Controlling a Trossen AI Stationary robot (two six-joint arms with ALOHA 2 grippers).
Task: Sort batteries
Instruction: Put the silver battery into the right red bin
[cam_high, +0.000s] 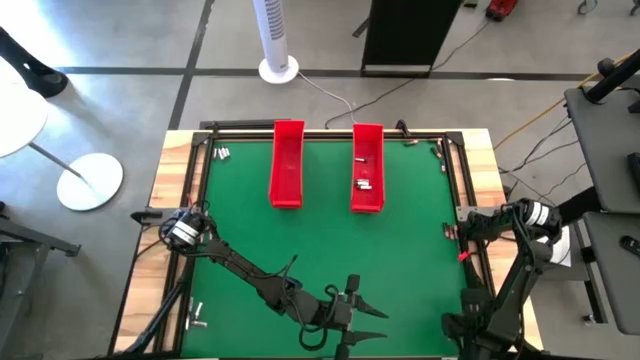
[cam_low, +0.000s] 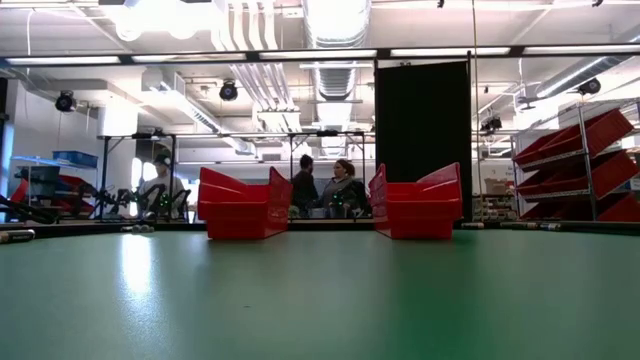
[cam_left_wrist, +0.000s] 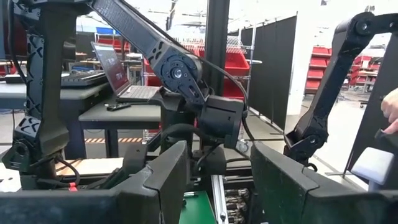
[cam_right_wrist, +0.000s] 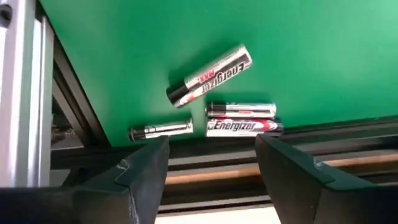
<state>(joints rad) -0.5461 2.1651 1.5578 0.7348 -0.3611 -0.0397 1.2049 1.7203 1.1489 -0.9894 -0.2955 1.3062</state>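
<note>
Four batteries lie on the green mat at its corner in the right wrist view: one tilted (cam_right_wrist: 210, 75), two side by side (cam_right_wrist: 242, 118) against the mat's edge, and a thin one (cam_right_wrist: 160, 130). My right gripper (cam_right_wrist: 211, 174) hangs open over them, touching none; in the high view it sits under the folded right arm (cam_high: 470, 322) at the near right corner. My left gripper (cam_high: 378, 325) is open above the mat's near edge, pointing toward the right arm (cam_left_wrist: 217, 186). More batteries lie in the right red tray (cam_high: 362, 182).
Two long red trays (cam_high: 287, 165) (cam_high: 367, 168) stand at the far side of the mat, also in the low view (cam_low: 243, 205) (cam_low: 418, 205). Loose batteries lie at the far left corner (cam_high: 222, 153) and near left edge (cam_high: 196, 316). A black frame (cam_right_wrist: 261, 146) borders the mat. A person's hand (cam_left_wrist: 392, 109) shows beyond the table.
</note>
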